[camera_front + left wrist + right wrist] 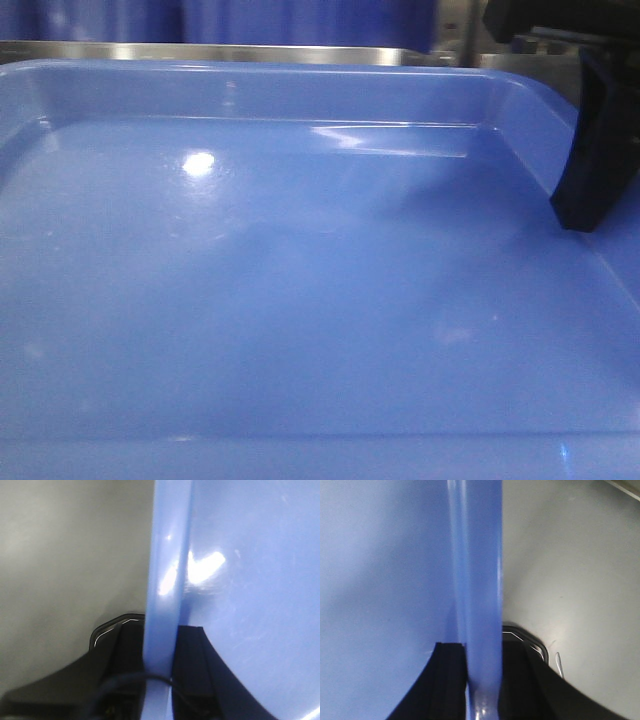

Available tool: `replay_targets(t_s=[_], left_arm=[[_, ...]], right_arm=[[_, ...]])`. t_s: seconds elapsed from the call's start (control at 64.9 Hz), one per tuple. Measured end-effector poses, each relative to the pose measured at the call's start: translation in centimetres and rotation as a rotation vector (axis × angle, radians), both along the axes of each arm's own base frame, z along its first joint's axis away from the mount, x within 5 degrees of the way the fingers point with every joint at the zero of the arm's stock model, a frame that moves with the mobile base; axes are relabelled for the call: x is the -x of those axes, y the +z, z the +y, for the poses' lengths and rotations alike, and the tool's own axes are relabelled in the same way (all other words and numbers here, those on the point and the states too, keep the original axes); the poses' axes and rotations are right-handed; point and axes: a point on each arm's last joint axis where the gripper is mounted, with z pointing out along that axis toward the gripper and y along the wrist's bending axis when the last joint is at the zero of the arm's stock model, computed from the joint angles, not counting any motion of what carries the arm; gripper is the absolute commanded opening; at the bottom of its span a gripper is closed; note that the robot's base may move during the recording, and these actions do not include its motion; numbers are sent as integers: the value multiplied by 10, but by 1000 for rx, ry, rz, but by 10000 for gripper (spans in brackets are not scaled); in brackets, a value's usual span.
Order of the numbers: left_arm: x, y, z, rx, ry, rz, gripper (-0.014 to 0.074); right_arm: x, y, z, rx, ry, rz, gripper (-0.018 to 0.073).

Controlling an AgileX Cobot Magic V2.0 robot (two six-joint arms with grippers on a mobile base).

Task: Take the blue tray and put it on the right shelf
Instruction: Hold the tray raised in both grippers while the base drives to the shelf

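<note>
Exterior front-facing view is almost wholly blue tray (300,300): a wide, shallow pan of glossy periwinkle plastic. Its flat floor throws back one bright lamp spot and soft streaks, and its low walls flare up to a rolled rim with rounded far corners. Just past the far rim runs the shiny steel front beam of the right shelf (200,52), with dark blue shapes (300,18) above it that I cannot make out. At the right edge my right claw (598,200) comes down over the rim, one black finger reaching inside the tray wall; its partner is hidden from here. Left wrist-mounted view looks along the tray's rim, a pale blue band standing up the middle, with the tray's glossy face and a white glare patch to its right and a blurred grey surface (65,555) to its left. My left claw (159,652) is pinching that rim, one black finger on each side, both pressed against the plastic. Right wrist-mounted view mirrors this: the rim rises as a blue band, smooth blue plastic lies to its left and the grey surface to its right, and my right claw (482,662) clamps the rim between its two black fingers. The tray hangs between my two claws, just in front of the shelf beam; I cannot tell whether it rests on anything.
</note>
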Motion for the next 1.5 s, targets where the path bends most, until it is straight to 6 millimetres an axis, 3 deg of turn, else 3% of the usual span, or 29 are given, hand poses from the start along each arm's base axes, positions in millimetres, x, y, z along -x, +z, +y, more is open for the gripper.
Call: replay_targets(t_s=[1.495], left_arm=[[0, 0, 0, 2, 0, -2, -10]], right_arm=[[0, 0, 0, 0, 0, 0, 57]])
